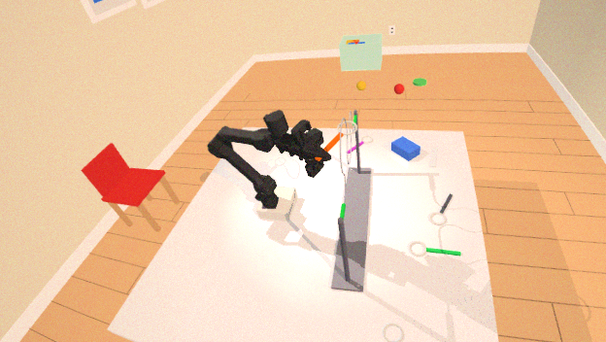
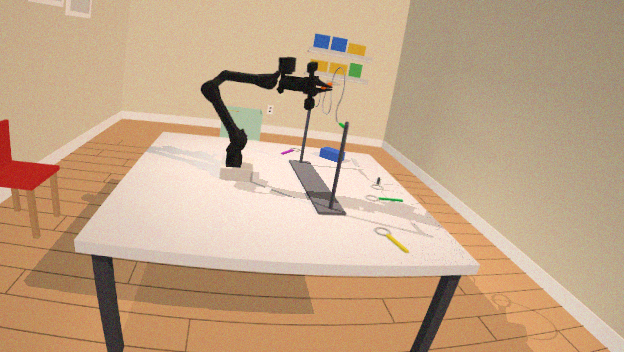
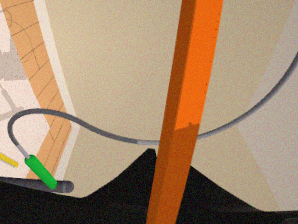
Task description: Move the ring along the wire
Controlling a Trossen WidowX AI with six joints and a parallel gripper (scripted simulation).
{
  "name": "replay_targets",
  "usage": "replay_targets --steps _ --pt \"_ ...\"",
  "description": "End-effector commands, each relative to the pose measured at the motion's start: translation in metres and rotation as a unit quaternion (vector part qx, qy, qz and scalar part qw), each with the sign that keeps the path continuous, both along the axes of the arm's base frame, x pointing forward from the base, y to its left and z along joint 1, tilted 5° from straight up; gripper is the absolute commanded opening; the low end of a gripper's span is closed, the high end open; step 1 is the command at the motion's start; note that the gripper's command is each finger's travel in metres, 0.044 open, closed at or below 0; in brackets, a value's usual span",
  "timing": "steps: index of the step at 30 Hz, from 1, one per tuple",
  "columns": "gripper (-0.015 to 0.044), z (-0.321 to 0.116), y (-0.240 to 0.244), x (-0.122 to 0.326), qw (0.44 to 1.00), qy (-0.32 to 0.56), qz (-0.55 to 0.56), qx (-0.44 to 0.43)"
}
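Observation:
My gripper (image 1: 321,157) (image 2: 330,87) (image 3: 158,157) is shut on the orange handle (image 1: 333,144) (image 2: 326,86) (image 3: 200,65), high above the table. The ring (image 1: 347,134) at the handle's far end is near the top of the far post (image 1: 358,153) (image 2: 304,137). It is out of the wrist view; whether the wire passes through it cannot be told. The curved grey wire (image 2: 345,82) (image 3: 102,131) passes behind the handle in the wrist view; contact cannot be told. One green part (image 1: 355,118) is at the far post, the other (image 1: 343,211) (image 2: 342,125) (image 3: 41,171) at the near post (image 1: 344,250) (image 2: 339,165).
The posts stand on a grey base (image 1: 356,209) (image 2: 311,181). A blue block (image 1: 406,148) (image 2: 332,154) lies beyond it. Spare rings with a magenta handle (image 1: 355,147) (image 2: 287,151), a dark handle (image 1: 446,203) and a green handle (image 1: 443,252) (image 2: 390,199) lie on the table.

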State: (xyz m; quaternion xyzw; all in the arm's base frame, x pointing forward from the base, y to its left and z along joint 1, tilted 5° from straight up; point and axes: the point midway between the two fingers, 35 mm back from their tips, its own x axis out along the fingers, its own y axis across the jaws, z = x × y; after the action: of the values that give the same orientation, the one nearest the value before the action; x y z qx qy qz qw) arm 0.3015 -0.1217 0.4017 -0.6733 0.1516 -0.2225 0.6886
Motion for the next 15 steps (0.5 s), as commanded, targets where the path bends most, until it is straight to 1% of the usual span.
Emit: replay_targets --steps 1,15 --pt "-0.0150 0.0037 0.0006 -0.0017 1.000 -0.003 0.001 -0.028" --pt "-0.0150 0.0087 0.0008 -0.0017 0.993 -0.001 0.001 -0.116"
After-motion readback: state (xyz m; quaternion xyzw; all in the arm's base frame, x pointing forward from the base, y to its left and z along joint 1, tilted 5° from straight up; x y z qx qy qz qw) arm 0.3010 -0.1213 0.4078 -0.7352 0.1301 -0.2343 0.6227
